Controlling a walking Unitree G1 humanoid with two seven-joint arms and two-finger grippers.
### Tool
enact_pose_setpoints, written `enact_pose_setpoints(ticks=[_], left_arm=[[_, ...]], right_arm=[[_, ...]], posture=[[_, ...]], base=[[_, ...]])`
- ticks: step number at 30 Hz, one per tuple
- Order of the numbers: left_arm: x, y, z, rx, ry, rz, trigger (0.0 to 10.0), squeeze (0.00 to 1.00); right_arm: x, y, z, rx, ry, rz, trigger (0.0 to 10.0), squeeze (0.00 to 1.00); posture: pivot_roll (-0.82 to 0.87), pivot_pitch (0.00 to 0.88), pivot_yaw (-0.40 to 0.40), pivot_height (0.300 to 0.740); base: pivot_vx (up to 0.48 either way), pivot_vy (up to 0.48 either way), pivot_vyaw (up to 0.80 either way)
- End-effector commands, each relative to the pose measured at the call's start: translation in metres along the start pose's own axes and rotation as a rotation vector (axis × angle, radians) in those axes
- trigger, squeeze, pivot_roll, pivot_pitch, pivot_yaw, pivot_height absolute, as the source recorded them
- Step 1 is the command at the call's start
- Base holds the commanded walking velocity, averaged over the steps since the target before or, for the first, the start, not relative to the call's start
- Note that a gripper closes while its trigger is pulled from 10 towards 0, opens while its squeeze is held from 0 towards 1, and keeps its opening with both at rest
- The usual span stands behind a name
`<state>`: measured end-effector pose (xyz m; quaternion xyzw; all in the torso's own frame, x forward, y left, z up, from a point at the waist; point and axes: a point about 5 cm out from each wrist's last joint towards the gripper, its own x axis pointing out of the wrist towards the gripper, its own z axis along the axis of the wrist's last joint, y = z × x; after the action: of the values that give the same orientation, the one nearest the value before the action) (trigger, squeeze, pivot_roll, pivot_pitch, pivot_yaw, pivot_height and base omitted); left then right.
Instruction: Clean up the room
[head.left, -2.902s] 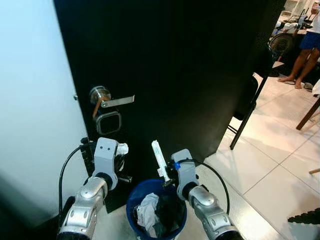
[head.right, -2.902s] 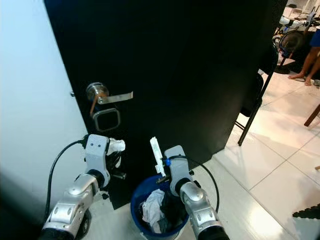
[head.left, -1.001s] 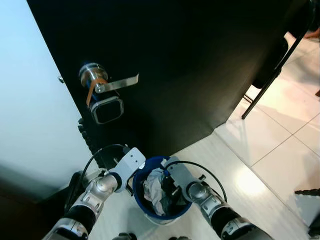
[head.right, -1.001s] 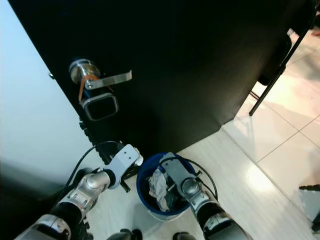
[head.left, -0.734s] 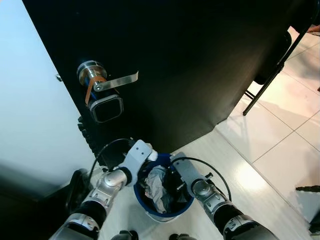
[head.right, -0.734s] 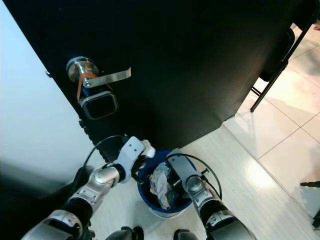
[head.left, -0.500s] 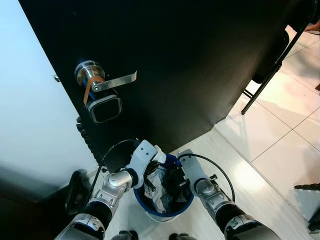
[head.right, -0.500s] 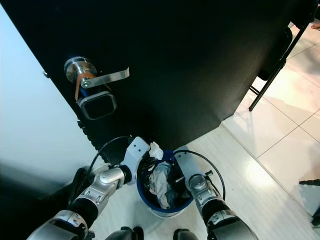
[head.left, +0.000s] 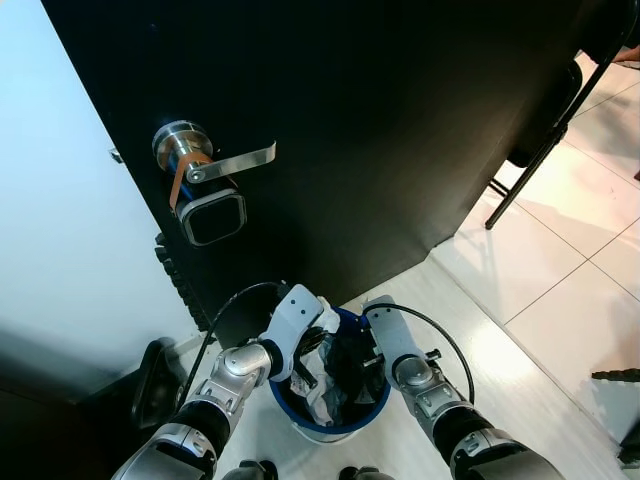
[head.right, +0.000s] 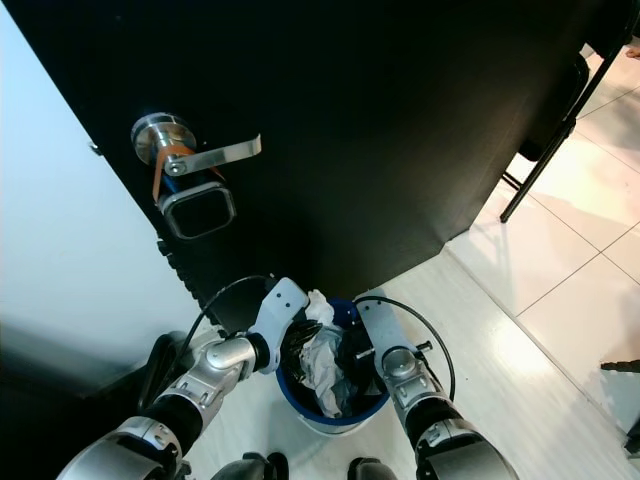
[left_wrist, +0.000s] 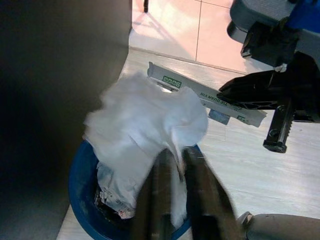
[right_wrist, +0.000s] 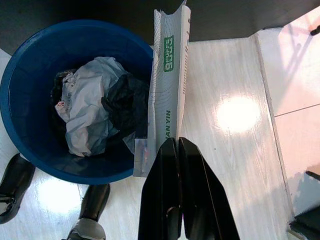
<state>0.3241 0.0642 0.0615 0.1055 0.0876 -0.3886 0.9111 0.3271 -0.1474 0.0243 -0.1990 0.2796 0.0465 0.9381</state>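
Crumpled tissue (left_wrist: 145, 120), pinched in my left gripper (left_wrist: 172, 167), hangs directly above the blue bin (right_wrist: 35, 55), so release drops it straight in. My right gripper (right_wrist: 172, 145) clamps a long wrapper (right_wrist: 167, 85) over the bin's right rim.

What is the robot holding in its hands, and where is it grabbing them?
The left gripper pinches a crumpled white tissue by its lower edge. The right gripper grips a long white wrapper at its bottom end, over the blue bin.
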Motion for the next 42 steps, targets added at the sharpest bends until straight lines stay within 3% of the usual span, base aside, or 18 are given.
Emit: enact_pose_setpoints(ticks=[1,5,6,7,18,27,30,31,33,34,35,39,40,42], left_arm=[[0.002,-0.007,-0.004,-0.020,0.009,-0.030,10.0,1.00],[0.004,-0.010,-0.001,-0.034,-0.013,-0.029,10.0,1.00],[0.005,-0.010,0.000,-0.042,-0.019,-0.024,10.0,0.58],[0.006,-0.011,0.001,-0.042,-0.021,-0.022,10.0,0.00],[-0.002,-0.002,-0.005,-0.040,-0.022,0.033,10.0,0.00],[-0.024,0.013,-0.017,-0.051,-0.057,0.136,10.0,0.00],[-0.041,0.006,-0.032,-0.043,-0.062,0.074,10.0,0.00],[-0.048,0.000,-0.038,-0.005,-0.046,0.014,10.0,0.00],[-0.053,-0.004,-0.043,0.023,-0.033,-0.026,10.0,0.00],[-0.057,-0.006,-0.045,0.046,-0.024,-0.051,10.0,0.00],[-0.060,-0.006,-0.047,0.056,-0.020,-0.055,10.0,0.00],[-0.062,-0.003,-0.046,0.055,-0.022,-0.032,10.0,0.00],[-0.063,-0.001,-0.045,0.058,-0.025,-0.010,10.0,0.00],[-0.063,0.000,-0.045,0.061,-0.025,-0.001,10.0,0.00]], right_arm=[[-0.001,0.000,-0.009,0.009,0.029,-0.002,10.0,0.00],[0.000,-0.001,-0.008,0.009,0.027,-0.005,10.0,0.00],[0.000,-0.001,-0.008,0.008,0.026,-0.006,10.0,0.00],[0.000,-0.001,-0.008,0.007,0.026,-0.008,10.0,0.00],[-0.001,0.003,-0.011,-0.008,0.037,0.021,10.0,0.00],[-0.004,0.032,-0.019,-0.074,0.082,0.203,10.0,0.00],[-0.005,0.035,-0.019,-0.071,0.079,0.215,10.0,0.00],[-0.005,0.036,-0.018,-0.067,0.075,0.216,10.0,0.00],[-0.005,0.037,-0.017,-0.065,0.073,0.217,10.0,0.00],[-0.005,0.037,-0.015,-0.059,0.069,0.219,10.0,0.95],[-0.004,0.037,-0.013,-0.056,0.063,0.217,10.0,1.00],[-0.004,0.037,-0.010,-0.056,0.053,0.215,10.0,1.00],[-0.004,0.038,-0.007,-0.034,0.043,0.225,10.0,0.00],[-0.004,0.039,-0.006,-0.021,0.040,0.230,10.0,0.00]], posture=[[-0.04,0.293,0.019,0.740],[-0.04,0.294,0.019,0.740],[-0.04,0.294,0.019,0.740],[-0.04,0.294,0.020,0.740],[-0.03,0.289,0.017,0.740],[-0.03,0.285,0.016,0.740],[-0.01,0.280,0.004,0.740],[0.00,0.281,-0.001,0.740],[0.00,0.281,-0.001,0.740],[0.00,0.278,-0.006,0.740],[0.00,0.272,-0.008,0.740],[0.01,0.262,-0.009,0.740],[0.01,0.249,-0.010,0.740],[0.01,0.249,-0.010,0.740]], base=[[0.000,0.000,0.00],[0.000,0.000,0.00],[0.000,0.000,0.00],[0.000,0.000,0.00],[0.000,0.000,0.00],[0.000,0.000,0.00],[0.000,0.000,0.00],[0.000,0.000,0.00],[0.000,0.000,0.00],[0.000,0.000,0.00],[0.000,0.000,0.00],[0.000,0.000,0.00],[0.000,0.000,0.00],[0.000,0.000,0.00]])
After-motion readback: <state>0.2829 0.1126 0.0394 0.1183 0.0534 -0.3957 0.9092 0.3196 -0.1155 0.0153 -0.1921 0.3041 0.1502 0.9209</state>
